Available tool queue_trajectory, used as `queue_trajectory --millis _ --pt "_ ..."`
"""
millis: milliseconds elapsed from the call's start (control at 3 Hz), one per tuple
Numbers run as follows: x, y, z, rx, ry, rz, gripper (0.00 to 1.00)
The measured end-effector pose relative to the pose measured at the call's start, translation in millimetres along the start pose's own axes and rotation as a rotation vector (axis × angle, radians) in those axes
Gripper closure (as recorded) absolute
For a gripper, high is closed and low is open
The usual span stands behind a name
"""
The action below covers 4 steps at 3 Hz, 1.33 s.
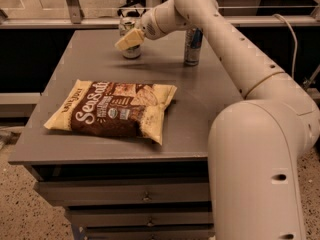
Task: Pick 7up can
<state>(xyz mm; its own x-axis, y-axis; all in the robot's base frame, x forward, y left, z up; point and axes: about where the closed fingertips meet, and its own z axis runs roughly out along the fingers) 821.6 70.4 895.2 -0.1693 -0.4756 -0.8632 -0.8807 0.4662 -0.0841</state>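
Observation:
The 7up can (131, 52) stands upright near the far edge of the grey table (200, 109), left of the middle. It is short and pale, and only its top and base show. My gripper (129, 39) reaches in from the right and sits in front of the can's middle, covering it. I cannot tell if it touches the can.
A taller, slimmer blue-and-silver can (192, 46) stands to the right of the 7up can, behind my arm. A brown and yellow chips bag (112, 109) lies flat on the near left half of the table. Drawers run below the table's front edge.

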Motion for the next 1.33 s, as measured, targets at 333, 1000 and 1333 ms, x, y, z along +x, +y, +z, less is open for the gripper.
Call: queue_trajectory --millis 333,1000,1333 --pt "-5.8 1.2 6.9 -0.006 -0.020 0.011 0.47" --pt "-41.0 0.4 -30.2 -0.006 -0.116 -0.058 0.99" --pt "-40.8 0.9 -28.8 -0.007 -0.116 -0.059 1.00"
